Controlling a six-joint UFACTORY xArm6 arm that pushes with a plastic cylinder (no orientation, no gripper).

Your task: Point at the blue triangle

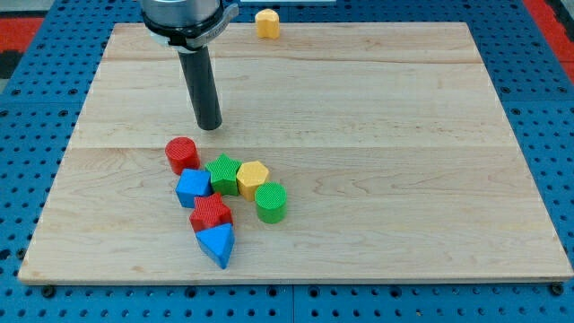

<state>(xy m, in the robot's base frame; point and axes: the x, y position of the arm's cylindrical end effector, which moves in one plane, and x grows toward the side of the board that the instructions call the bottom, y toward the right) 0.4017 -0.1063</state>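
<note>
The blue triangle (217,245) lies near the view's bottom, at the lower end of a cluster of blocks on the wooden board (404,135). My tip (209,126) is above the cluster, a little up and right of the red cylinder (182,154), touching no block. It stands well apart from the blue triangle, with the cluster between them.
The cluster also holds a blue cube (193,187), a green star (222,173), a yellow hexagon (253,178), a green cylinder (270,202) and a red star (211,213). A lone yellow block (267,23) sits at the board's top edge.
</note>
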